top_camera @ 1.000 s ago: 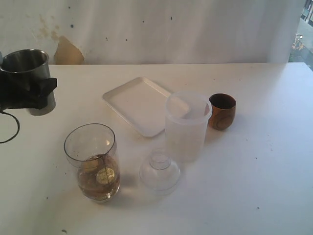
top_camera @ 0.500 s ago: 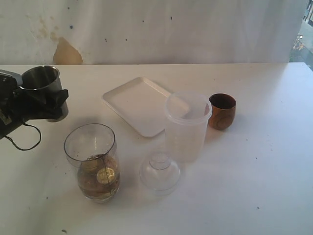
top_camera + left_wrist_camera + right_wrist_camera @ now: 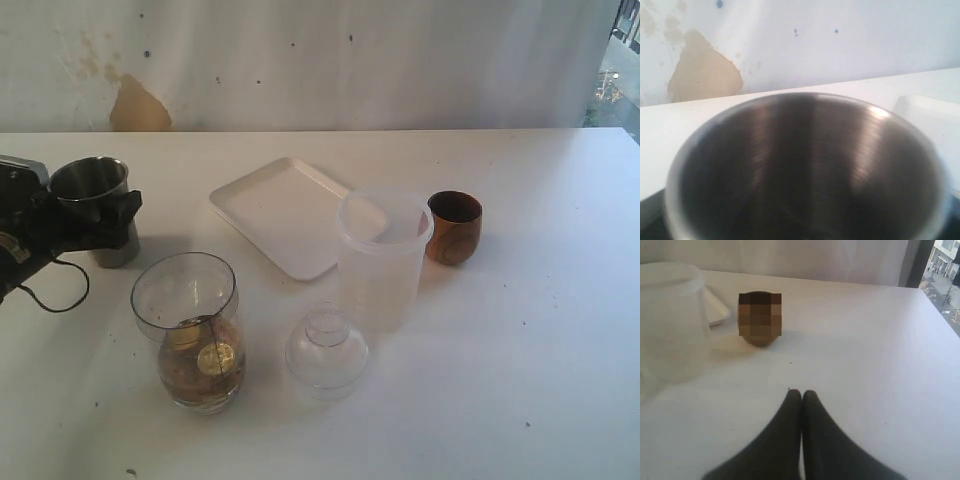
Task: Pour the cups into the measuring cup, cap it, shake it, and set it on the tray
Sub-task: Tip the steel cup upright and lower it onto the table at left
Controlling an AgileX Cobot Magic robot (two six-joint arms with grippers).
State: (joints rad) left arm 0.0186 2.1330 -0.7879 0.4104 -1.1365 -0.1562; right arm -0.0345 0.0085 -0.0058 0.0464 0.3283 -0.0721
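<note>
Toward the near left of the table [image 3: 520, 330], the drinking glass [image 3: 190, 335] is standing upright with its mouth open, brownish contents filling roughly its lower half. Just beyond it, farther left, the steel tumbler [image 3: 92, 180] is sitting upright between the left gripper's black fingers, which are opening around its wall below the rim. I cannot tell whether its base is touching the tabletop. Only a narrow strip of table is showing between tumbler and drinking glass. From the left wrist, the tumbler's dark inside [image 3: 805, 170] is filling nearly everything, with a corner of the tray [image 3: 932, 107] showing past its rim.

Right of the drinking glass and apart from it, the clear dome cap [image 3: 327, 350] is resting just nearer than the frosted tub [image 3: 383, 265]. The tray [image 3: 270, 200] is lying at a slant mid-table, its near-right edge running behind the tub. The wooden cup [image 3: 455, 228] is standing just right of the tub, with a slim gap between them.

Past that cup, broad white tabletop is running to the right edge. The right gripper [image 3: 801, 395] is pointing across this stretch, its fingers pressed together on nothing, well apart from the wooden cup [image 3: 760, 315].
</note>
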